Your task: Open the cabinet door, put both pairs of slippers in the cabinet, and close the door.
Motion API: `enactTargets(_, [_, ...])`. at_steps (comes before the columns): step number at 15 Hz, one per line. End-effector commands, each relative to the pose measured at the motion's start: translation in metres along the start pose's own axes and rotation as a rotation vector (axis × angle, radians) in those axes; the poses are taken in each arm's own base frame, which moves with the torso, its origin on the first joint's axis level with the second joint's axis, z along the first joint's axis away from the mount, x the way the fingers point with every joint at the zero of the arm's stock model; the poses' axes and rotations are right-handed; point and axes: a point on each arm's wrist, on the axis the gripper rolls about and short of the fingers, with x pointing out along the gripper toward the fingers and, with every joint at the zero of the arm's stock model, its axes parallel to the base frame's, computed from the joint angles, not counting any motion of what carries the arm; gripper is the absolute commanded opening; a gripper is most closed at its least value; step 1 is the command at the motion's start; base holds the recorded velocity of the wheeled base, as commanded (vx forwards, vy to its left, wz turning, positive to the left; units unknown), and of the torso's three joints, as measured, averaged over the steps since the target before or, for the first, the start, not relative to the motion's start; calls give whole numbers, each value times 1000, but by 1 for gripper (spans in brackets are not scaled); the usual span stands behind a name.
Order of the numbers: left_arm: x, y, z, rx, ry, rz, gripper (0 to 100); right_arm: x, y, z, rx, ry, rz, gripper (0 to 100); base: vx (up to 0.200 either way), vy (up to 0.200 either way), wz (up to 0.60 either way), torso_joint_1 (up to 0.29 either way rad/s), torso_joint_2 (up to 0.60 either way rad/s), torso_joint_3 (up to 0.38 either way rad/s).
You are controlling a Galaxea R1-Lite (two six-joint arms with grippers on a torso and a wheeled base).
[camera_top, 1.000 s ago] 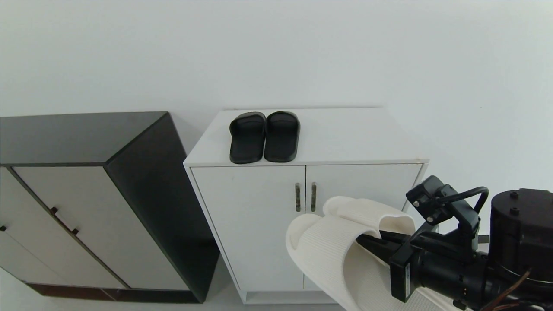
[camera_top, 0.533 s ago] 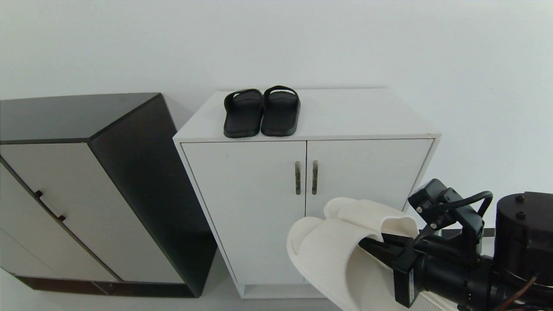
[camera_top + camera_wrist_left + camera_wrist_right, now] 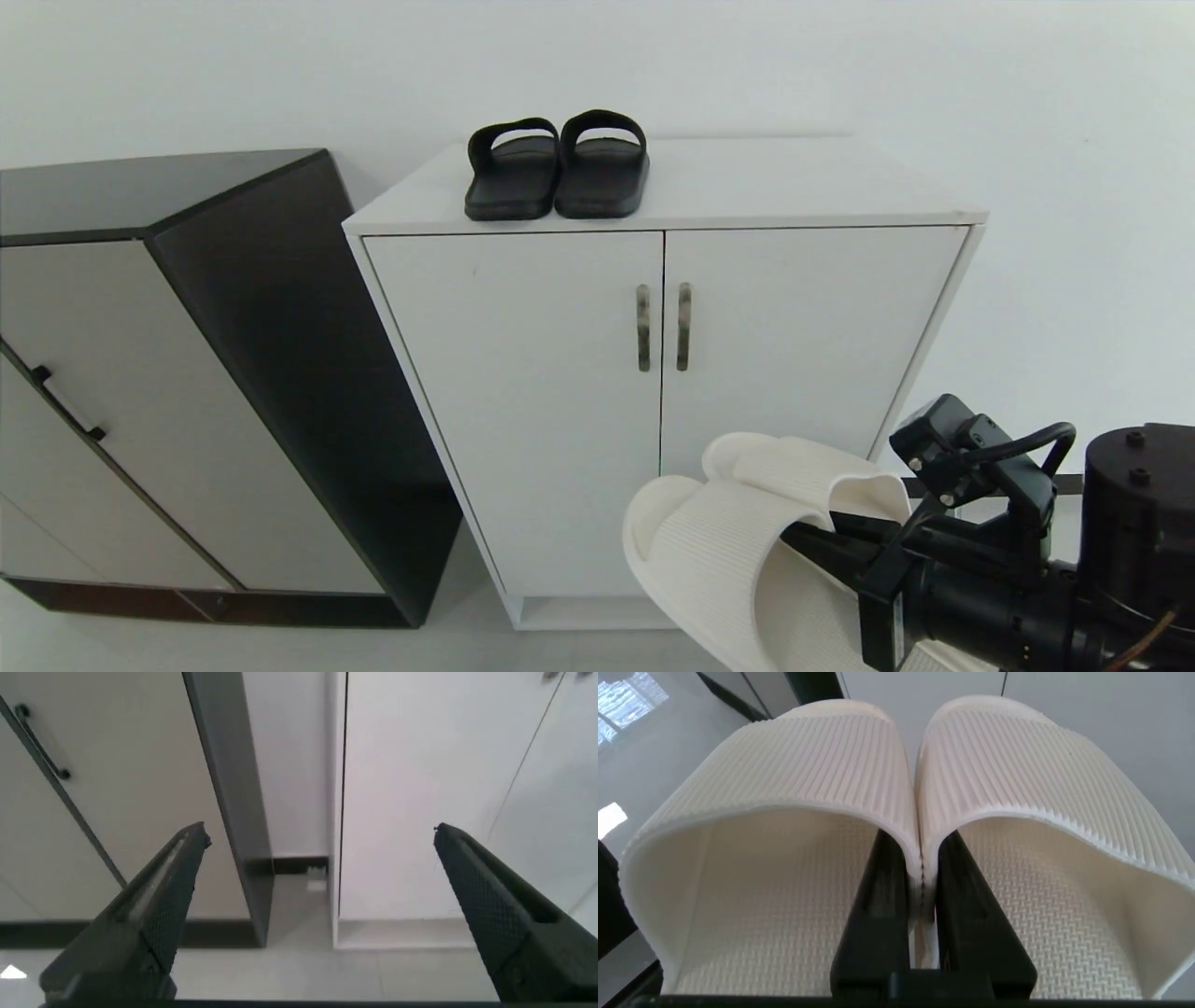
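While the right gripper (image 3: 916,873) pinches the white slippers (image 3: 1036,793), nearly shut, at the cabinet's (image 3: 551,411) 5 o'clock, the left gripper (image 3: 320,838) gapes wide, empty.

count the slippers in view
4. Two black slippers sit side by side on top of the white cabinet; two cream slippers are pinched together in the right claw, before its shut doors. More could be hidden inside.

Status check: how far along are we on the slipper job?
Done: nothing stowed yet. In hand: the right claw grips the white slippers by their inner edges. The left claw is open. Left: open the shut cabinet doors, put in both pairs, including the black slippers on top, then close.
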Motion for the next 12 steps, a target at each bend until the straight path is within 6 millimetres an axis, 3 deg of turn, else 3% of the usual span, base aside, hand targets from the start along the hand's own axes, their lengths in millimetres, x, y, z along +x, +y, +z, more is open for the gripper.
enactTargets(1, [-5,4,46,-22,-84,-16,100,-1,0,-1,0,0,1,0,0,0,0,-139,476,339])
enactTargets(4, [19,0,74,-54,37,-199,100,-1,1,-1,-9,0,6,0,0,0,0,-105,453,352])
enactTargets(9, [74,-14,87,-127,180,-584,100,-1,1,-2,-9,5,7,0,0,0,0,-49,446,391])
enactTargets(12, [118,-23,92,-159,225,-755,100,1,1,-4,-11,16,6,0,0,0,0,-10,185,180])
